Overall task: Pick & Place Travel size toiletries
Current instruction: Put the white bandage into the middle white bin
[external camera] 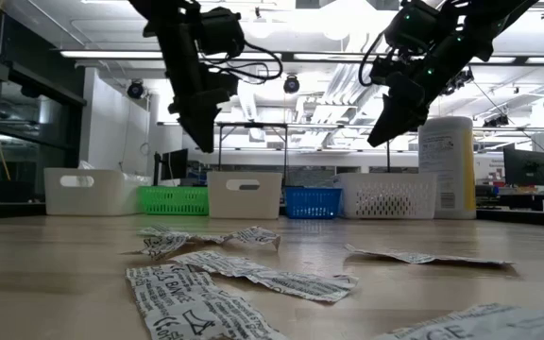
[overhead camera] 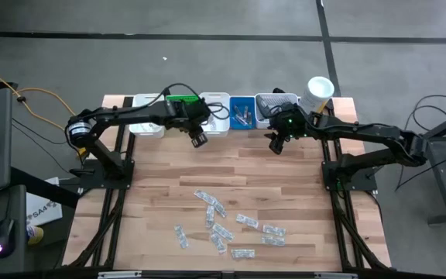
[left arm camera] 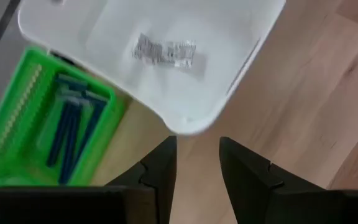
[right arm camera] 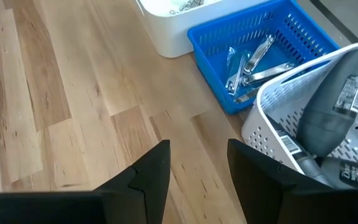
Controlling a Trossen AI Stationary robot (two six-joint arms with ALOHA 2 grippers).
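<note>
Several clear/white printed sachets point(overhead camera: 231, 225) lie flat on the near half of the wooden table, and they show close up in the low view point(external camera: 253, 274). My left gripper point(overhead camera: 199, 139) hangs open above the table just in front of the middle white bin point(left arm camera: 166, 118). One sachet point(left arm camera: 165, 50) lies in that bin. Blue razors point(left arm camera: 67, 134) lie in the green bin point(left arm camera: 17, 118) beside it. My right gripper point(overhead camera: 276, 144) hangs open in front of the white lattice bin. The blue bin point(right arm camera: 216, 43) holds silvery items point(right arm camera: 250, 59). Dark grey oval containers point(right arm camera: 331, 109) lie in the white lattice bin point(right arm camera: 272, 112).
A row of bins stands along the table's far edge: white point(overhead camera: 147, 122), green point(overhead camera: 181, 101), white point(overhead camera: 217, 116), blue point(overhead camera: 243, 113), white lattice point(overhead camera: 272, 105). A tall white canister point(overhead camera: 319, 91) stands to their right. Bare wood lies between the bins and the sachets.
</note>
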